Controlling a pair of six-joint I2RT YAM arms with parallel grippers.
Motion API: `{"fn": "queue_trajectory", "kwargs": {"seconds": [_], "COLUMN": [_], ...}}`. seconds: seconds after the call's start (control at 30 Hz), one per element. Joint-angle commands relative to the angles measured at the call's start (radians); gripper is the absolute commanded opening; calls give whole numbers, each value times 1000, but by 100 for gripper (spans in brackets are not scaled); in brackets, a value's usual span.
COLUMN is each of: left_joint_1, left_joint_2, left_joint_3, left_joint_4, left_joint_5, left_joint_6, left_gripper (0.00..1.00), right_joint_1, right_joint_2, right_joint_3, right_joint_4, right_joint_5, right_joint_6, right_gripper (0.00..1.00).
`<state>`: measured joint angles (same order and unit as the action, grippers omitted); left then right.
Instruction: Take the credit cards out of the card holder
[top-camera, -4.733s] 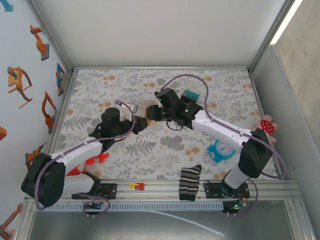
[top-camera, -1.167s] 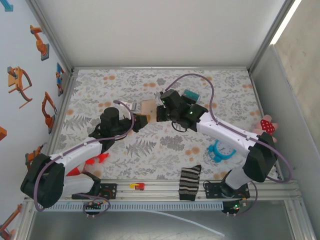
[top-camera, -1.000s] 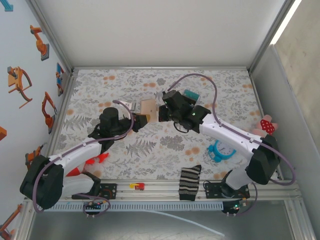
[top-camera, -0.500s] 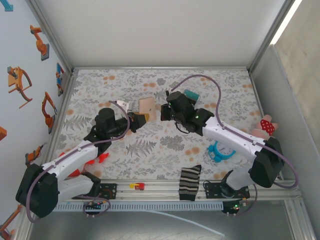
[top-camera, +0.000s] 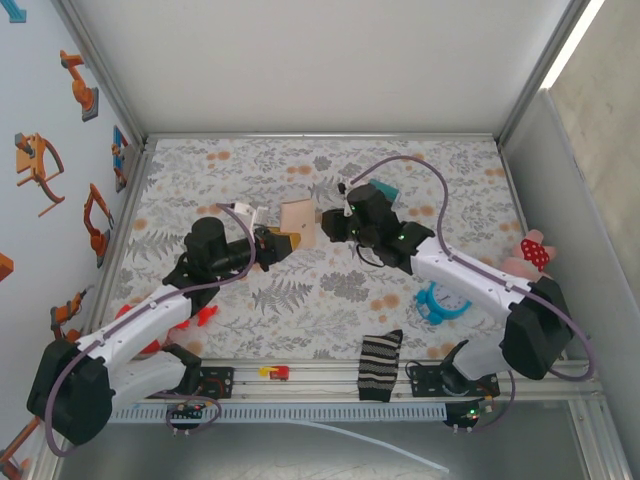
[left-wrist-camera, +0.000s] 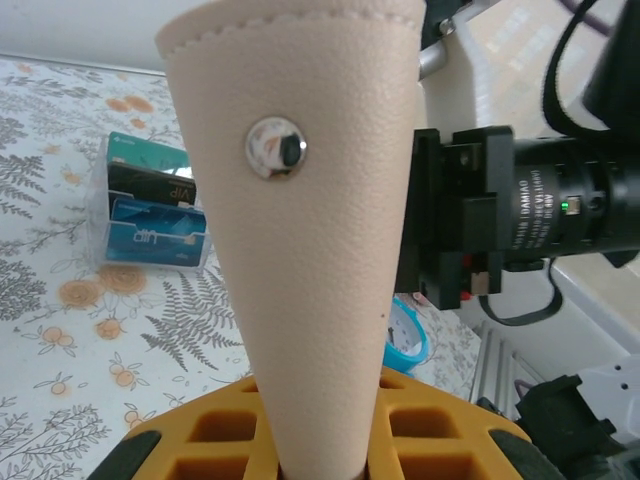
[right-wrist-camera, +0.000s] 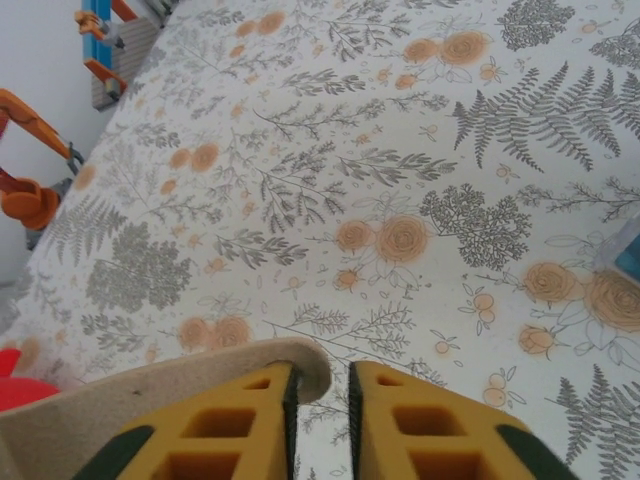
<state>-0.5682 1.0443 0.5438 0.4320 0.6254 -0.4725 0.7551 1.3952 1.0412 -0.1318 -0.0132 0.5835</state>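
- Fern-and-flower cloth covers the bench. Above its middle, my left gripper is clenched on the lower edge of the tan card holder, which stands upright, clear of the cloth.
- My right gripper is released. Its pads sit a narrow slit apart with nothing between them, and the holder's edge lies just beyond their tips.
- Closing from here would likely pinch only air.
- A sideways shove on that edge could twist the holder out of my left grip, which holds just one edge.
- I cannot tell whether any cards sit inside.
- In the earliest frame both wrists crowded over the holder and hid most of it. Now my right wrist sits further right, and the holder shows as a plain tan square.
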Motion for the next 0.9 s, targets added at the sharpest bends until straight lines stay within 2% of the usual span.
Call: {"fn": "queue_trajectory", "kwargs": {"seconds": [0.0,0.13,0.3,0.6,0.87], "left_joint_1": [1,1,1,2,3], "left_joint_2": [-46,-67,-88,-107,-103], "left_joint_3": [19,17,18,18,40], "left_joint_4": [21,11,12,26,-11], "left_joint_5": [68,90,163,169,237], "left_joint_6": [43,61,90,83,124], "left_gripper": [0,0,0,0,0], "right_joint_1": [-41,-97,-132,-148,-152], "right_joint_2": [-66,-111,-153,-278,-361], "right_joint_3": [-63,-134,-184,-252,-290], "right_joint_4": [139,273,334,333,341], "right_joint_5": [-129,-309,-428,-465,-506], "right_joint_6": [14,26,-3,-85,-107], "right_gripper": [29,39,50,50,50]}}
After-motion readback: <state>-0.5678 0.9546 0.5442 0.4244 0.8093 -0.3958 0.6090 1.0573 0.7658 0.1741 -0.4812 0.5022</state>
